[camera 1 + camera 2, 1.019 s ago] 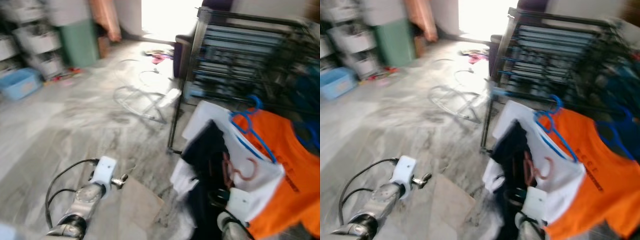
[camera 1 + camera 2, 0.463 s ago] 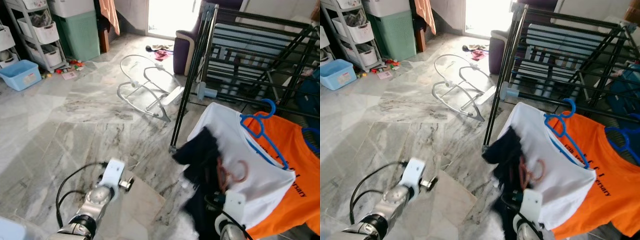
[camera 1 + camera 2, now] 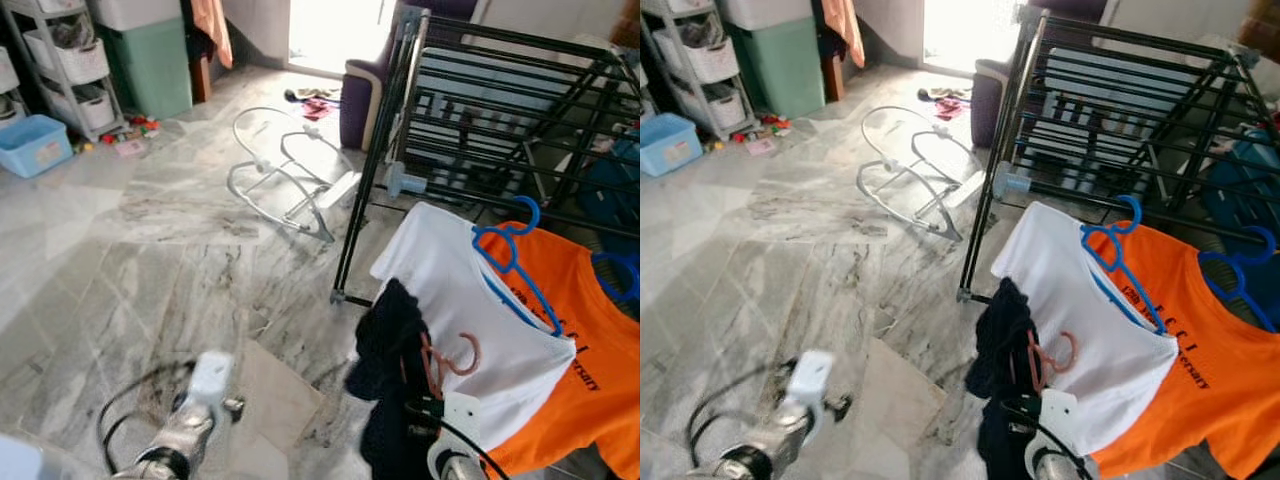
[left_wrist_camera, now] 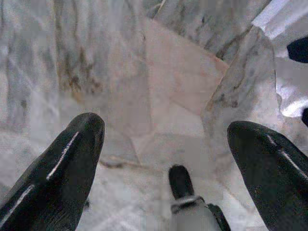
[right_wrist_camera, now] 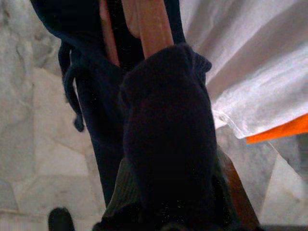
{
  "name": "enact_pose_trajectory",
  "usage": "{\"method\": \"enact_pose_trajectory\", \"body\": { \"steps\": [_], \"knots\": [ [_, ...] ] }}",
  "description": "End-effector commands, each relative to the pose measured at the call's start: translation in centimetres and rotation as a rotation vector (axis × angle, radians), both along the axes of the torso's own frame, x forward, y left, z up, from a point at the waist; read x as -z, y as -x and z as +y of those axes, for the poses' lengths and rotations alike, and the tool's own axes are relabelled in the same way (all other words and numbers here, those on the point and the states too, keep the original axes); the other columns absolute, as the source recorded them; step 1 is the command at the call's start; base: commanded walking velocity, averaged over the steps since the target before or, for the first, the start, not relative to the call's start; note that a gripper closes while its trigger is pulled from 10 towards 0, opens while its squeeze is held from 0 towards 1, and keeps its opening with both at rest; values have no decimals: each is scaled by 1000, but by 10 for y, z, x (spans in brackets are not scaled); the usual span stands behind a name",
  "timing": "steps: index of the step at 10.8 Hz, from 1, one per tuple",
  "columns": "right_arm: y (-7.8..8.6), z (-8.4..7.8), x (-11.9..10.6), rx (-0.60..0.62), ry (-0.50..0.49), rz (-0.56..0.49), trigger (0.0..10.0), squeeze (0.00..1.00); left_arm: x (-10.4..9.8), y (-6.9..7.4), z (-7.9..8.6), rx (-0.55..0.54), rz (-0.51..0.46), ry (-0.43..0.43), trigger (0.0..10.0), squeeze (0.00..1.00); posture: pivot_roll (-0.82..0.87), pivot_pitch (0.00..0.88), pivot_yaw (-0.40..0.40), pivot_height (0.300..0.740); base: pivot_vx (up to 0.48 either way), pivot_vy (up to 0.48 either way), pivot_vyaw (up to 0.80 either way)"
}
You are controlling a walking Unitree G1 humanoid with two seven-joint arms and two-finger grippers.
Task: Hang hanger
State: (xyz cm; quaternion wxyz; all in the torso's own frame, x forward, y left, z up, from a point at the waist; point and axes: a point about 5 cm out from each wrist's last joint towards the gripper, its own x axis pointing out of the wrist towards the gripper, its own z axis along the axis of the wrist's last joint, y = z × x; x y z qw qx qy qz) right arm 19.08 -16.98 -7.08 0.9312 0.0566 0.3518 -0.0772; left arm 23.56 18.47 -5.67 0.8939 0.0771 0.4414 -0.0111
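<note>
- The right gripper sits low at the robot's right and grips a pink hanger that carries a dark navy garment; in the right wrist view the cloth wraps over the fingers, so the gap between them cannot be told, though the pink bars run straight into the grip.
- The hanger's hook curls up in front of a white T-shirt, touching or just before it (which of the two I cannot tell).
- That white shirt hangs on a blue hanger over an orange T-shirt, beside the black drying rack; a second blue hanger shows at the orange shirt's far shoulder.
- The left gripper hangs over the grey marble floor with its two black fingers spread wide and nothing between them; the left arm looks blurred in the head views.
- Farther off stand a white wire bouncer frame, a green bin, a blue tub and white shelves with baskets.
</note>
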Motion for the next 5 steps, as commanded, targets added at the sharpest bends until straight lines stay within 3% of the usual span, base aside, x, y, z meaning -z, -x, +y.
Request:
{"method": "enact_pose_trajectory", "body": {
  "steps": [1,3,5],
  "knots": [
    [-4,-7,-2,-17,38,-5,10000,0,1,0,-3,17,14,-21,10000,0,7,0,-123,740,0,0,0],
    [0,-8,3,-61,61,36,10000,0,4,5,-3,56,43,-65,10000,0,13,0,-131,740,0,0,0],
    [6,-10,7,0,45,52,10000,0,-2,-4,-8,158,22,-91,10000,0,20,0,-102,740,0,0,0]
  ]
}}
